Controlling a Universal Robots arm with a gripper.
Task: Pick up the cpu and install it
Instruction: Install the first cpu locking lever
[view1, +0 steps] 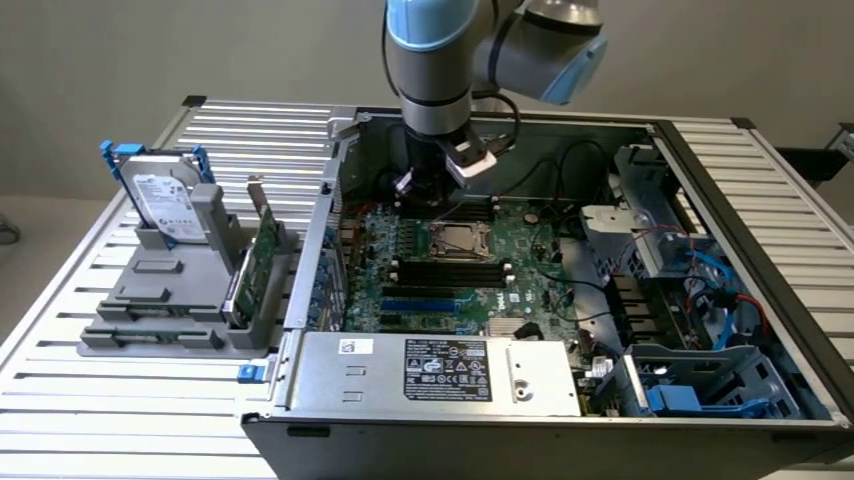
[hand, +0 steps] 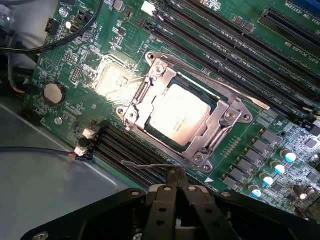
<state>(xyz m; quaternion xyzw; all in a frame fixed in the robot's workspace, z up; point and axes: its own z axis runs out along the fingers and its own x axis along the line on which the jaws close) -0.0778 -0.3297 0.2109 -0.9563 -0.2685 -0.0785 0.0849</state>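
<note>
Nearest the wrist camera, the black pincer (hand: 175, 172) was pinched shut on nothing, its tips poised just above the socket's thin wire lever (hand: 150, 165). At twelve o'clock from it, the cpu (hand: 180, 114), a flat square with a matte silvery top, already sat inside the bright steel socket frame (hand: 227, 117). Farther off lay glossy green motherboard (hand: 120, 75). A slipped lever could, I judged, leave the chip unclamped.
</note>
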